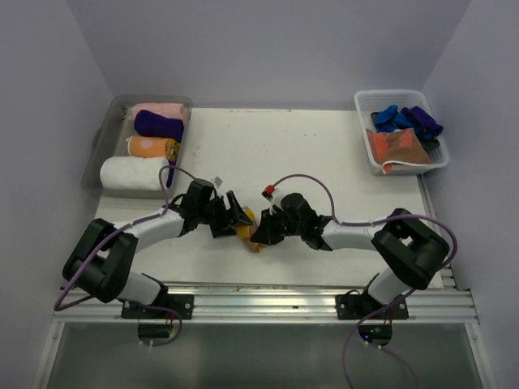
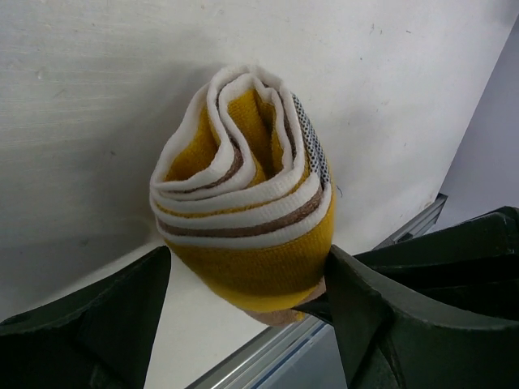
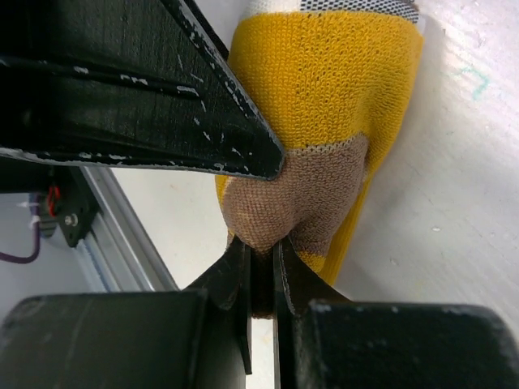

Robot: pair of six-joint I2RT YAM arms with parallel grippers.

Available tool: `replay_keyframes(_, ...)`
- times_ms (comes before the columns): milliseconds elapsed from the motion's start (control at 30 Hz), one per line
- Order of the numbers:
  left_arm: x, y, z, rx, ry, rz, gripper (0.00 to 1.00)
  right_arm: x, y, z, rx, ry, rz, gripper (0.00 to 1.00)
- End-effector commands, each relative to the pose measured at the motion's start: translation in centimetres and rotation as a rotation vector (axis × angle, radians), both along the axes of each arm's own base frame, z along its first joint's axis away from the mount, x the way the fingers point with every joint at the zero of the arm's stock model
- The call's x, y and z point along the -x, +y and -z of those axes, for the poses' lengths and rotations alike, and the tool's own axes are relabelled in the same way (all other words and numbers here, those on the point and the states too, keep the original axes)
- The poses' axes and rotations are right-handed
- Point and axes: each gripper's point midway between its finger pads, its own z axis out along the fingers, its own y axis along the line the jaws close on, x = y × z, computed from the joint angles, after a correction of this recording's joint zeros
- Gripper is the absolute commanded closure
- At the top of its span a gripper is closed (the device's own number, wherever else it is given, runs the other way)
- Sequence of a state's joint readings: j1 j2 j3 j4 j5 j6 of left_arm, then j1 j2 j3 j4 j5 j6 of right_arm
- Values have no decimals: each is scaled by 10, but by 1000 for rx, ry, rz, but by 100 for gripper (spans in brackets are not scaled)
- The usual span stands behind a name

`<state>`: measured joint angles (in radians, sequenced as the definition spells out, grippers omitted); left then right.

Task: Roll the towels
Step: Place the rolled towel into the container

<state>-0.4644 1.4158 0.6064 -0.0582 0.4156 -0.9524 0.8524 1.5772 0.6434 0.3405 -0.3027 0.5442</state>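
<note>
A mustard yellow towel (image 1: 246,230) rolled into a tight coil with white and brown stripes lies near the table's front edge, between the two grippers. In the left wrist view the roll's spiral end (image 2: 243,194) faces the camera. My left gripper (image 2: 247,271) is open, with one finger on each side of the roll; a gap shows at the left finger (image 2: 105,316). My right gripper (image 3: 261,247) is shut on the towel's brown corner (image 3: 300,198) at the roll's other end. In the top view the left gripper (image 1: 233,219) and right gripper (image 1: 261,232) almost meet.
A clear grey tray (image 1: 104,139) at the back left holds rolled pink, purple, orange and white towels. A white slotted basket (image 1: 366,109) at the back right holds loose blue, purple and rust-brown towels. An aluminium rail (image 1: 268,296) runs along the near edge.
</note>
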Motion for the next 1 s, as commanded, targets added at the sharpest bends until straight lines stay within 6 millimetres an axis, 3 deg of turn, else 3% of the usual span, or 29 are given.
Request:
replay_keyframes(0,-7,-15,-9,68,-47,11,21,13,6,-8,-98,99,-37,100)
replay_keyframes(267,-11,-19,-4,64,-42,-12,26,10,10,-3,-171,170,-32,100)
replay_keyframes(600,-2,-23,18,9,-1,1,27,6,9,-4,-186,180,-7,100)
replay_keyframes(733,1,-29,20,11,6,6,44,5,7,-2,-179,180,1,100)
replay_keyframes(767,0,-29,19,12,5,4,53,5,7,-1,-177,183,5,100)
replay_keyframes(967,-5,-32,9,25,-13,-4,73,4,4,-3,-165,172,16,100)
